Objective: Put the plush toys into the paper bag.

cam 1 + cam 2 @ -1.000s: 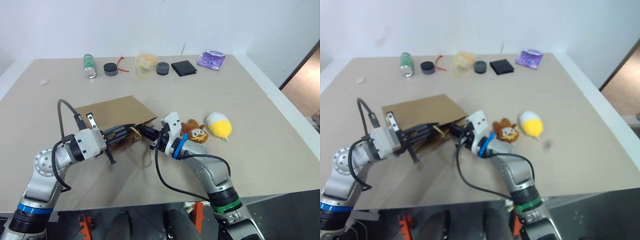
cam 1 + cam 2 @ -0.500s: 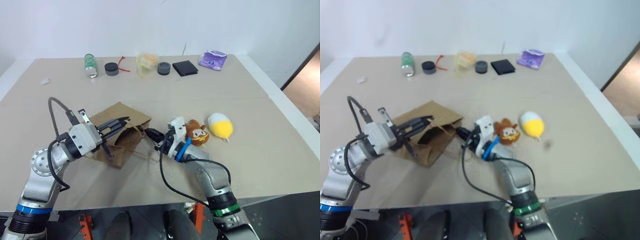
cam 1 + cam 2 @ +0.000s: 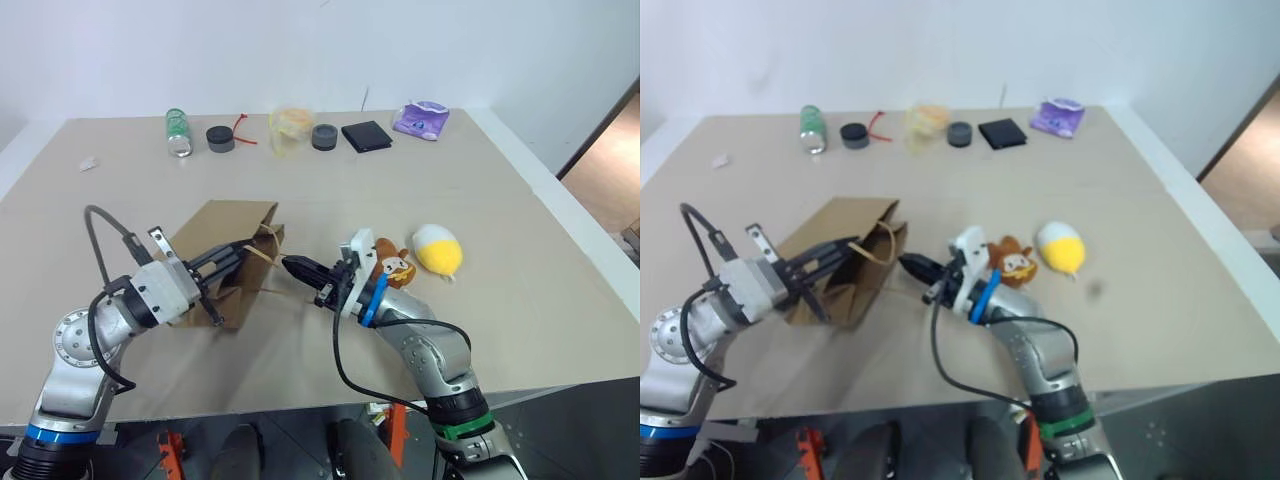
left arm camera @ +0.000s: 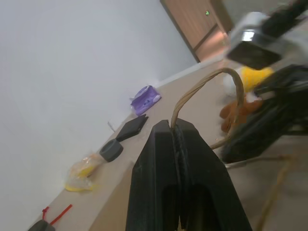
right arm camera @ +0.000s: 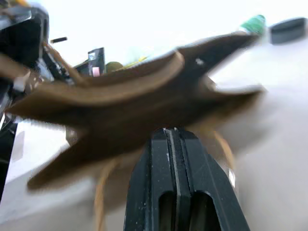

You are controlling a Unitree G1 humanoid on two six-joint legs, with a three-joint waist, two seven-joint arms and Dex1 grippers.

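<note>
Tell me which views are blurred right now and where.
Right wrist view: the paper bag is smeared with motion blur, the hand sharp. Left wrist view: the cord handle and brown toy are soft. Head views: clear, soft shadows under the yellow-and-white toy.

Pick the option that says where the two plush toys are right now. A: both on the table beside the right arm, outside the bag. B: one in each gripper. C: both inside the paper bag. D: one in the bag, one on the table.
A: the brown-orange plush and the yellow-and-white plush lie on the table, apart from the paper bag.
</note>
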